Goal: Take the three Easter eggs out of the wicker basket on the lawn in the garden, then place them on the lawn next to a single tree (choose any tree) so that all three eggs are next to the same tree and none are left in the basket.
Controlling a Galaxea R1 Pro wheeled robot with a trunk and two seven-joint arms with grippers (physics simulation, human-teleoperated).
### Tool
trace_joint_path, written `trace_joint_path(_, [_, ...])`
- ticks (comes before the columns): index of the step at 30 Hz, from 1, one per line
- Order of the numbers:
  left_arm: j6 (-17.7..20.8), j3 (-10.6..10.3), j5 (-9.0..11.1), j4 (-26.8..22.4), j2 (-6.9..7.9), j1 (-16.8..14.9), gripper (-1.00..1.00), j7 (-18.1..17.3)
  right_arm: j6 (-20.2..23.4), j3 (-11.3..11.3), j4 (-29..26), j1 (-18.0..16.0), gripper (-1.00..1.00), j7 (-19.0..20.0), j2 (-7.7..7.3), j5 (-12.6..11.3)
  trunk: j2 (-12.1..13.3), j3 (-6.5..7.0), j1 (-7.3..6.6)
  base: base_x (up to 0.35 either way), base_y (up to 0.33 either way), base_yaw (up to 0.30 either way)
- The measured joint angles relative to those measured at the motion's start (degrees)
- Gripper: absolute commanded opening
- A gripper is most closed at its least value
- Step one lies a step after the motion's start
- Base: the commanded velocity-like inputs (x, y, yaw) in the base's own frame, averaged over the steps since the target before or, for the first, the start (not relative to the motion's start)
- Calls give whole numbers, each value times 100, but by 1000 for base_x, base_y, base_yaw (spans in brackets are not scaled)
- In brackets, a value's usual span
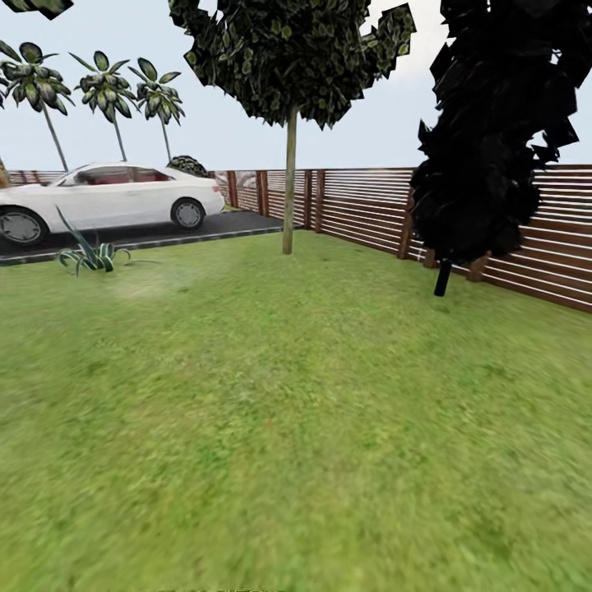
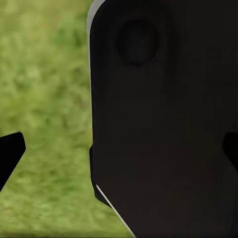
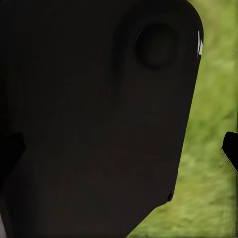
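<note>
- Left jaws (image 2: 119, 148): in the left wrist view one dark fingertip (image 2: 11, 151) sits at one edge and a sliver of the other at the far edge, so they read as spread wide. A big dark robot panel (image 2: 163, 124) stands between them; nothing is gripped that you can make out.
- Right jaws (image 3: 119, 148): same picture in the right wrist view, with a tip (image 3: 230, 148) at one edge, a faint dark one at the other and a dark panel (image 3: 99, 114) across the middle. Read them as wide, though the dim side makes that less sure.
- Beyond both panels, blurred grass. Arms look tucked in close to the body, which suits driving.
- Head view: open lawn (image 1: 296, 427) ahead, flat and bare. No basket and no eggs on the stretch you can see, so the step in hand looks like searching, not grasping.
- Landmarks: slim-trunked tree (image 1: 289, 185) straight ahead near the fence (image 1: 362, 205); a very dark, thin-stemmed tree (image 1: 485, 140) to its right; white car (image 1: 103, 197) on the paved drive and a spiky plant (image 1: 86, 255) at the lawn's far left edge; palms (image 1: 103, 90) beyond.
- To do it well: turn the base slowly and sweep the head across the grass you haven't covered, and keep the arms tucked until the basket shows.
- Note tree positions as you pan; you'll want one with a thick bare trunk.
</note>
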Motion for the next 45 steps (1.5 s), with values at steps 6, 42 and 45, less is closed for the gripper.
trace_joint_path(6, [0,0,0,0,0,0,100,-1,-3,1,6,0,100,0,0,0,0,-18,0,0,0,279])
trace_joint_path(42, [0,0,0,0,0,0,100,0,-1,6,11,0,100,0,0,0,0,-122,0,0,0,279])
trace_joint_path(45, [0,0,0,0,0,0,100,0,-2,6,14,0,100,0,0,0,0,-131,0,0,0,279])
